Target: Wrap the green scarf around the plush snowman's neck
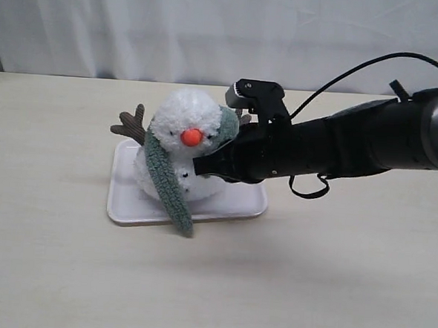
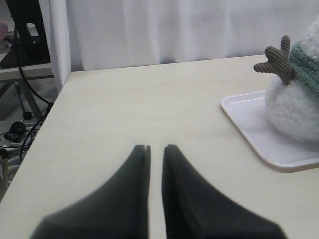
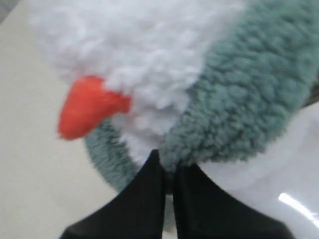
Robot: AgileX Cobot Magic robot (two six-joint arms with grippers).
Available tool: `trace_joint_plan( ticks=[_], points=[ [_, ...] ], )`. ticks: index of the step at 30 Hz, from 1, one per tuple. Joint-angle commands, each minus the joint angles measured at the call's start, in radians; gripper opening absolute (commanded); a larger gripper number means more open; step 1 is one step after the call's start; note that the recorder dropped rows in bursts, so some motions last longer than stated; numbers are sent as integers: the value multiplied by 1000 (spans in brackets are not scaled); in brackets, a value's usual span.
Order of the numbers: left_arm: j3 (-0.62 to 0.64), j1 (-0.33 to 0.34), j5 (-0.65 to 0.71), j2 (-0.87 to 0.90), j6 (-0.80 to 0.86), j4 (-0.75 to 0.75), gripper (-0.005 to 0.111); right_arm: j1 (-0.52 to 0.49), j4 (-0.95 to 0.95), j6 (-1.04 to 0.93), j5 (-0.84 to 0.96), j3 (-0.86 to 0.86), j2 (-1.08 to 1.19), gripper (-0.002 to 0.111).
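Left hand (image 2: 155, 148): is hovering well above bare bench, off to the left and well apart from the toy; fingers are standing almost together with only a thin slit between them, gripping nothing.
Bench (image 1: 63, 273): pale top, is carrying the tray left of centre frame.
White tray (image 1: 239, 201): is lying flat on the bench and supporting the snowman.
Plush snowman (image 1: 186, 111): is sitting on the tray at centre-left, orange nose (image 1: 191, 138) pointing towards the lower frame, one brown stick arm (image 1: 130, 125) jutting to the left.
Green scarf (image 1: 166, 181): is draping over the snowman. One end is hanging down the left of the face, across the body, and trailing over the tray's front rim. The other part is curving down the right side of the head towards the arm.
Neck: is lying mostly hidden under fabric and the arm; whether the scarf is seated in the crease cannot be told.
Right hand (image 3: 168, 167): is reaching in from the right, pressed against the snowman below the nose; fingers are fully closed and appear to be pinching the scarf's lower edge.
Progress: scarf is already on the toy, passing behind it, and one end is gripped. The loop around the front looks unfinished; the held end likely needs crossing over and the wrap snugging down.
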Motion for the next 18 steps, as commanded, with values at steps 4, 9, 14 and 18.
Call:
trace_joint_plan(
  ticks=[4,9,14,18],
  points=[
    [3,3,-13,-3,1,0,10,0,-300,335,103,-1,-2,4],
    [3,3,-13,-3,1,0,10,0,-313,366,104,24,28,4],
    [3,3,-13,-3,1,0,10,0,-237,351,115,58,62,4],
    [3,3,-13,-3,1,0,10,0,-206,326,139,61,80,4]
  ],
)
